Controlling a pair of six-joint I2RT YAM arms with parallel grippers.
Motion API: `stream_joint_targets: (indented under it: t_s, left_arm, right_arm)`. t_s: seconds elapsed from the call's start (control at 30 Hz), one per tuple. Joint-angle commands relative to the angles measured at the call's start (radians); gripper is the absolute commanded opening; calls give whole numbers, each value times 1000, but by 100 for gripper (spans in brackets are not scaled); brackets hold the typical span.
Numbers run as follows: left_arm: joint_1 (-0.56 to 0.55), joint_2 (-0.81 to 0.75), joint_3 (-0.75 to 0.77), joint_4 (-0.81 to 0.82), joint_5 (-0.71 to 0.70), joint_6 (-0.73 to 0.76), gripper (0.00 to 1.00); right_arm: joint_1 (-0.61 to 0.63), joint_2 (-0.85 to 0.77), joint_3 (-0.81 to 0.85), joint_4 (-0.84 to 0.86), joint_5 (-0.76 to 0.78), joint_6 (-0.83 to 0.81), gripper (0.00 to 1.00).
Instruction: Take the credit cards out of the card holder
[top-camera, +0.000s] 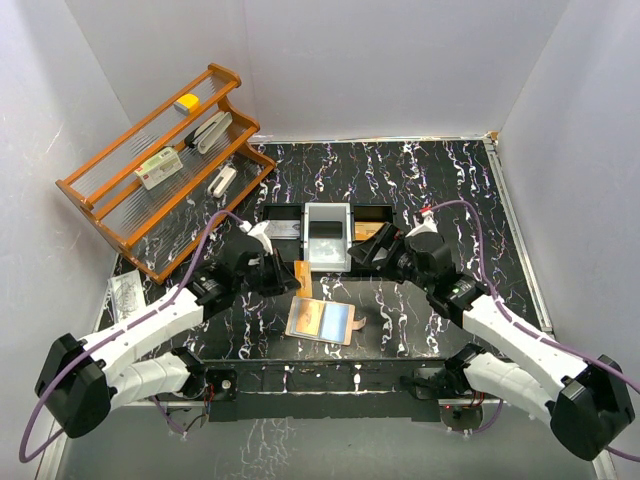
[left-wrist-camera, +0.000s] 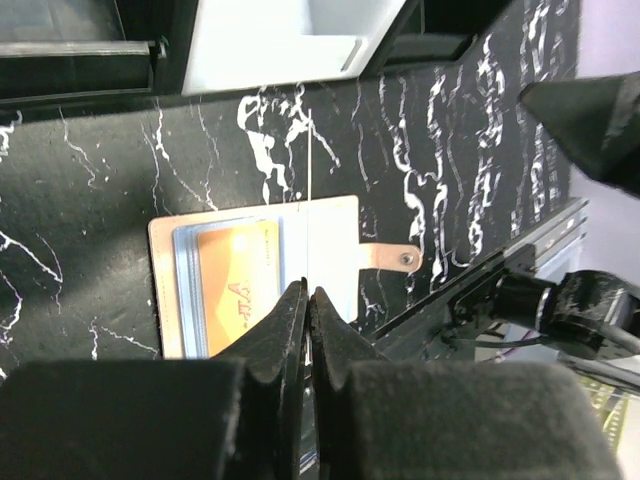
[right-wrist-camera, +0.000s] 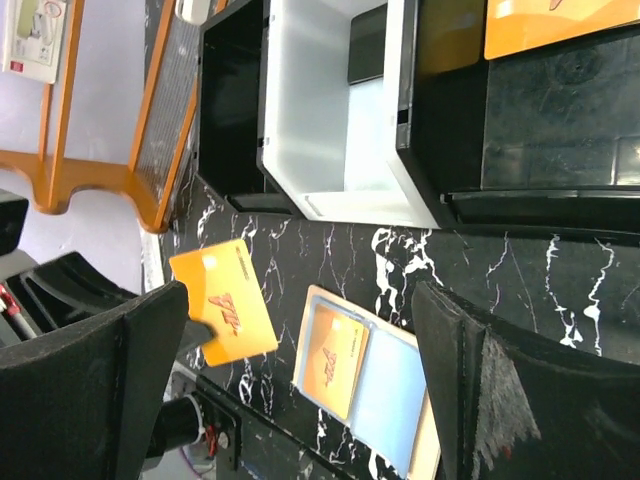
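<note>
Credit cards (left-wrist-camera: 235, 290) left in the card holder (left-wrist-camera: 338, 235) sit just below and past the left gripper (left-wrist-camera: 308, 295)'s fingertips, an orange one face up over blue-grey ones. That gripper is pinched tight on another orange card (right-wrist-camera: 225, 315). It's held upright, so its own wrist view only gets a thin edge-on line. The right gripper (right-wrist-camera: 300, 295) is spread wide with nothing in it. The three-compartment tray (right-wrist-camera: 300, 100) is just ahead of it, and the holder shows lower down between its fingers.

My guess is these cards are light, stiff and slick, so they'd skate out of a lazy grip. I'd pinch the exposed edge and pull straight along the slot, with the soft leather holder pinned down so it doesn't come along.
</note>
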Motion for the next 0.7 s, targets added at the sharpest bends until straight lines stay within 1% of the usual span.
stream_joint_targets:
  t_s: [0.0,0.1,0.17,0.2,0.27,0.33,0.43,0.67]
  left_arm:
    - [69,-60,5,80,121,-21,0]
    - [93,-78,-28,162,201,-60,0]
    - [96,-82,-46,199,230,-134,0]
    - [96,-85,-62,242,249,-181,0]
    - [96,-92,-111,355,302,-251,0]
    - [96,-95,-119,404,316,-262,0]
    - [96,-74,-116,444,344,-262,0]
    - [98,8,-103,602,462,-327,0]
  right_arm:
    - [-59,-2,6,104,-217,-9,93]
    - [-63,12,-32,211,-328,33,91]
    - [-63,41,-49,251,-384,49,87]
    - [-63,56,-52,261,-416,53,85]
    - [-63,82,-71,348,-487,70,82]
    - [-63,99,-103,443,-543,106,79]
    - [-63,112,-105,519,-602,126,77]
    - [-63,142,-86,568,-649,161,67]
